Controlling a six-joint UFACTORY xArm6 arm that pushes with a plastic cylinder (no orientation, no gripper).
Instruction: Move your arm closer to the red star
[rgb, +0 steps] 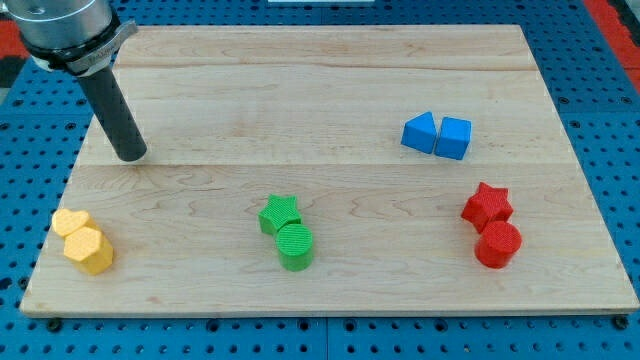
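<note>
Blue pegboard (600, 120) frames a pale wooden board (300, 100) that fills most of the view; the pegboard is cut off at every edge. At the view's upper left the arm's grey metal collar (65, 35) is cropped by the frame, and from it the dark rod slants down to my tip (131, 155), resting on bare wood with no fingers to open or close. Below it, near the lower left corner, a yellow heart (70, 222) touches a yellow hexagonal block (90, 250). At the bottom centre a green star (281, 213) is partly overlapped by a green cylinder (295, 246). Right of centre, higher up, a blue triangular block (420, 132) sits against a blue cube (454, 137). Far to the right, the red star (487, 205) touches a red cylinder (498, 244) just below it, well apart from my tip.
</note>
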